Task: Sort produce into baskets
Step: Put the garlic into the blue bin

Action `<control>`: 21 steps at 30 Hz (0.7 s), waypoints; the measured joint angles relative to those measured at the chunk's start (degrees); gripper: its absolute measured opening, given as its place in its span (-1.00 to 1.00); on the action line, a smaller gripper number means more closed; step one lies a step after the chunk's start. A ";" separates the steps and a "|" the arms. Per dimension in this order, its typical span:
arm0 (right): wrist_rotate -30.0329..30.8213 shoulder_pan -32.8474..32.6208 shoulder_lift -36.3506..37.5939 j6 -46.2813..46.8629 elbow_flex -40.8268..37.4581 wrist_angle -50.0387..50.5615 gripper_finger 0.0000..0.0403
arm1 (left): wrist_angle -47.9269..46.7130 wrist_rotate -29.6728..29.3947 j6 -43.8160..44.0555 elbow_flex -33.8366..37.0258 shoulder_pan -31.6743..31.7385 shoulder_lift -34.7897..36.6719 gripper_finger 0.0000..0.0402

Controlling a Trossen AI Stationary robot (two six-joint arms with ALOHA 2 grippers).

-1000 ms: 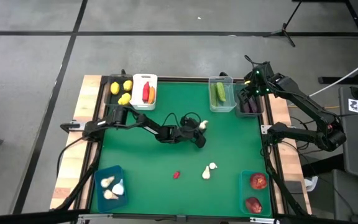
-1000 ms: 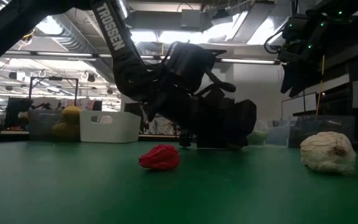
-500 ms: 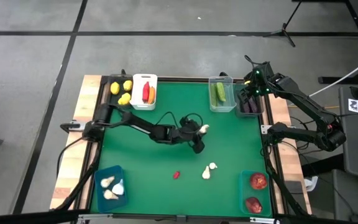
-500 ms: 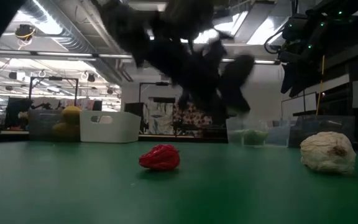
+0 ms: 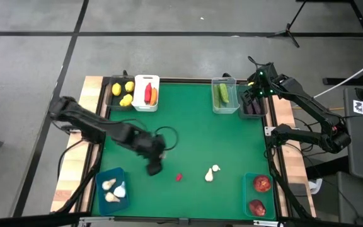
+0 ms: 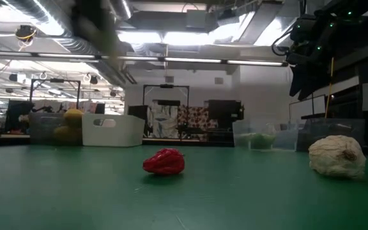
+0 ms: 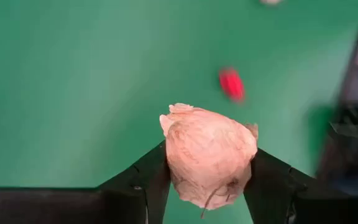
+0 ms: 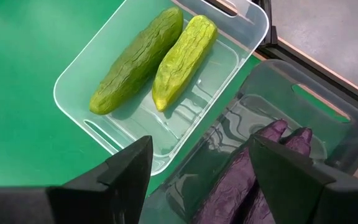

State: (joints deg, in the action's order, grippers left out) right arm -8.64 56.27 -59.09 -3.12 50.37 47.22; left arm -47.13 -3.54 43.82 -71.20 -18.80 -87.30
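Note:
My left gripper (image 5: 154,166) is shut on a white garlic bulb (image 7: 207,155) above the green table, right of the near-left teal bin (image 5: 101,178), which holds garlic bulbs (image 5: 113,188). A small red piece (image 5: 179,177) and two garlic bulbs (image 5: 212,172) lie on the table. My right gripper (image 8: 199,146) is open and empty above the far-right bin of dark purple eggplants (image 8: 257,168), beside the clear bin (image 8: 247,18) with two green cucumbers (image 8: 160,59). My left gripper pinches the garlic bulb between its two fingers, one finger (image 7: 151,177) on each of the bulb's two opposite sides (image 7: 178,163). The bulb is lifted clear of the table.
A dark bin with lemons (image 5: 122,93) and a white bin (image 5: 138,101) with a red chili and an orange carrot stand at the far left. A teal bin (image 5: 247,195) with two round red fruits (image 5: 261,183) stands at the near right. The table's middle is bare green surface (image 5: 188,139).
My left gripper has risen from the table's middle and swung toward the near left, carrying the garlic bulb with it. It has moved to the upper left of the low view, where it stood behind the red piece before. The loose pieces on the table have stayed in place.

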 joint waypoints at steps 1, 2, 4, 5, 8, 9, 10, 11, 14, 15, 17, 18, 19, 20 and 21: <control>0.00 0.00 0.00 0.05 0.00 -0.07 0.31 | -2.74 0.95 3.55 0.00 -1.63 1.95 -0.17; 0.00 0.00 0.00 0.03 0.00 -0.15 0.31 | -4.99 1.88 7.23 0.00 -3.35 3.54 -0.17; 0.00 0.00 0.00 0.05 0.00 -0.49 0.31 | -8.09 3.42 14.40 0.00 -7.17 6.28 -0.17; 0.00 0.00 0.00 0.07 0.00 -0.65 0.31 | -9.13 3.82 17.92 0.00 -9.18 7.31 -0.17; 0.00 0.00 0.00 0.15 0.00 -0.93 0.31 | -9.68 4.67 28.02 0.00 -15.22 9.66 -0.17; 0.00 0.00 0.00 0.21 0.00 -0.98 0.31 | -9.71 4.73 30.81 0.00 -17.15 10.04 -0.17; 0.00 0.00 0.00 0.23 0.00 -0.96 0.31 | -9.69 4.74 33.10 0.00 -19.06 10.13 -0.17; 0.00 0.00 0.00 0.23 0.00 -0.96 0.31 | -9.71 4.82 35.21 0.00 -20.75 10.15 -0.17; 0.00 0.00 0.00 0.25 0.00 -0.94 0.31 | -10.22 4.76 42.34 0.00 -25.56 9.73 -0.17; 0.00 0.00 0.00 0.25 0.00 -0.93 0.31 | -10.41 4.78 44.86 0.00 -26.63 9.60 -0.17; 0.00 0.00 0.00 0.26 0.00 -0.92 0.31 | -10.81 4.80 49.05 0.18 -28.61 9.45 -0.17; 0.00 0.00 0.00 0.25 0.00 -0.92 0.31 | -10.97 4.78 51.04 0.33 -29.49 9.45 -0.17; 0.00 0.00 0.00 0.27 0.00 -0.92 0.31 | -10.99 4.79 52.68 0.39 -30.22 9.45 -0.17; 0.00 0.00 0.00 0.27 0.00 -0.92 0.31 | -10.97 4.79 53.91 0.49 -30.88 9.45 -0.17; 0.00 0.00 0.00 0.26 0.00 -0.92 0.31 | -11.14 4.80 55.00 0.64 -31.68 9.45 -0.17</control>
State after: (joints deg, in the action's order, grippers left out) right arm -8.64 56.27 -59.09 -2.86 50.37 46.30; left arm -58.27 1.26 98.83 -70.56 -50.48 -77.84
